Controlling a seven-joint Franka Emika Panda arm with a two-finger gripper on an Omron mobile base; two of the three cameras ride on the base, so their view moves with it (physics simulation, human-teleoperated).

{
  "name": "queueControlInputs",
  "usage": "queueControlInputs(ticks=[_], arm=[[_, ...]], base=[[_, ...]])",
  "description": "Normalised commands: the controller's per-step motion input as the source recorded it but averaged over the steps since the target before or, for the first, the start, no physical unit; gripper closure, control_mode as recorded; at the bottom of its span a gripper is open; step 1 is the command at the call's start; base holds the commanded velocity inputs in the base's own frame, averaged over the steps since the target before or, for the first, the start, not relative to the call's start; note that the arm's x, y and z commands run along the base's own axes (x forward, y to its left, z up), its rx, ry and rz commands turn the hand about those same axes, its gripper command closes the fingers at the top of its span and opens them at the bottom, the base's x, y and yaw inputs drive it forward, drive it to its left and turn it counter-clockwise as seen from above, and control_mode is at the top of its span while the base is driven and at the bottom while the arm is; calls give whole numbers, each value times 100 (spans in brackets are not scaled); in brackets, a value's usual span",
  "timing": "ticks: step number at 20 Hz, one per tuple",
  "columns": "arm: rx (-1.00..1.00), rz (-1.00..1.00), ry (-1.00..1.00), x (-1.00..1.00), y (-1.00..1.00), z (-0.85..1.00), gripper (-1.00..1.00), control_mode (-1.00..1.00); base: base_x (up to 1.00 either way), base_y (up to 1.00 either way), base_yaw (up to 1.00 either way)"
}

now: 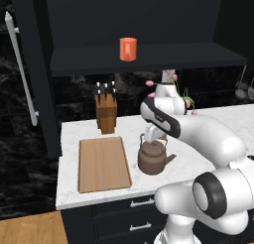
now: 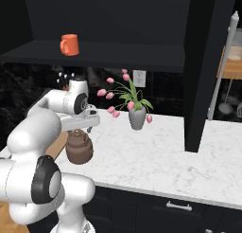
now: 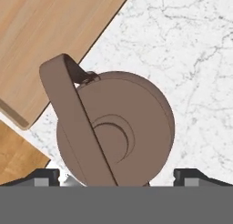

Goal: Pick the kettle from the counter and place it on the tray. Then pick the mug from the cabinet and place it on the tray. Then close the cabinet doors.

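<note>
While its two dark fingertips stand spread wide with the kettle's arched handle between them, the two-finger gripper (image 3: 116,175) hangs directly above the squat round dark-brown kettle (image 3: 119,129), one tip on each side of its body, no contact to be seen.

Kettle: upright on the white marble-patterned counter (image 1: 191,153), arched handle (image 3: 73,114) across its top, short spout (image 1: 170,157) pointing away from the tray; the white arm covers its top in both base views.

Tray: flat rectangular light-brown wooden board with raised rim (image 1: 103,163), lying on the counter just beside the kettle, apart from it, nothing on it.

Knife block: upright, wooden, dark handles (image 1: 106,112), behind the tray at the wall.

Vase: grey, with pink tulips (image 2: 137,117), on the counter behind the kettle.

Mug: small plain orange cylinder with side handle (image 2: 69,44), upright on the inner shelf of the dark navy-black wall cabinet (image 1: 149,59).

Cabinet doors: both swung open, left door (image 1: 30,74) and right door (image 2: 208,71), each with a long silver bar handle.
</note>
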Motion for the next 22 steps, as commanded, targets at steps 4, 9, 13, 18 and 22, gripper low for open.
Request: queueControlInputs(ticks=[4, 9, 13, 18, 22], arm=[[0, 4, 0, 4, 0, -7, -100, -100], [0, 0, 0, 0, 0, 0, 100, -100], [0, 1, 0, -1, 3, 2, 100, -100], [0, 4, -5, -19, 15, 42, 100, -100], [0, 3, -14, -28, 43, 68, 100, -100]], base=[[0, 0, 0], [0, 0, 0], [0, 0, 0], [0, 0, 0], [0, 0, 0]])
